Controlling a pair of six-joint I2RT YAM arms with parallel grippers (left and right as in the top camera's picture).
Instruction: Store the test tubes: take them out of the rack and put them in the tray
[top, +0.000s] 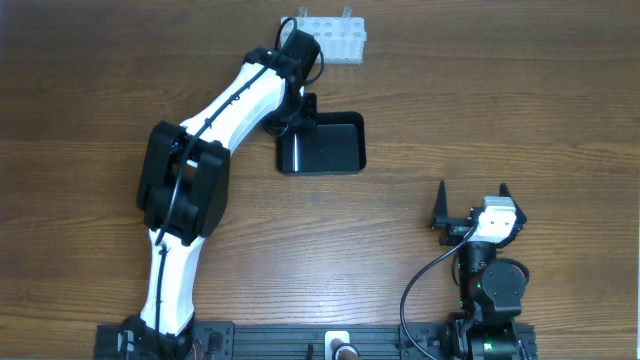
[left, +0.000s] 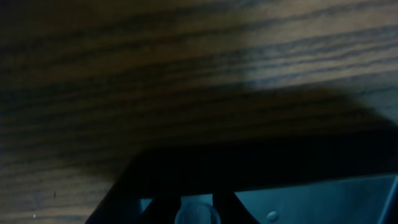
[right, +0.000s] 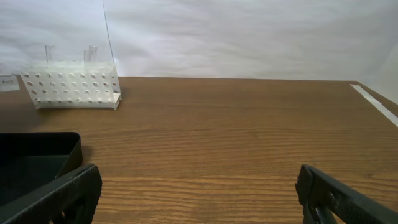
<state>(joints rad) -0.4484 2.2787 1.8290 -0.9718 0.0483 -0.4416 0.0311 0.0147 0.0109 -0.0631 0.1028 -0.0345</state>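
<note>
Two clear glass test tubes (right: 91, 55) stood in the transparent plastic rack (top: 335, 40), far. The left gripper (top: 295, 118) was at the black rectangular tray (top: 340, 148)'s left edge, and I could not tell its grip. The right gripper (top: 472, 195) was wide open and empty, near right.

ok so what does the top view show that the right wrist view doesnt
Only the top view: the white and black left arm, its end at the black rectangular plastic tray. Only the right wrist view: the white wall behind and a white strip on the brown wooden table. Both: the tray, the clear perforated plastic rack and the table.
</note>
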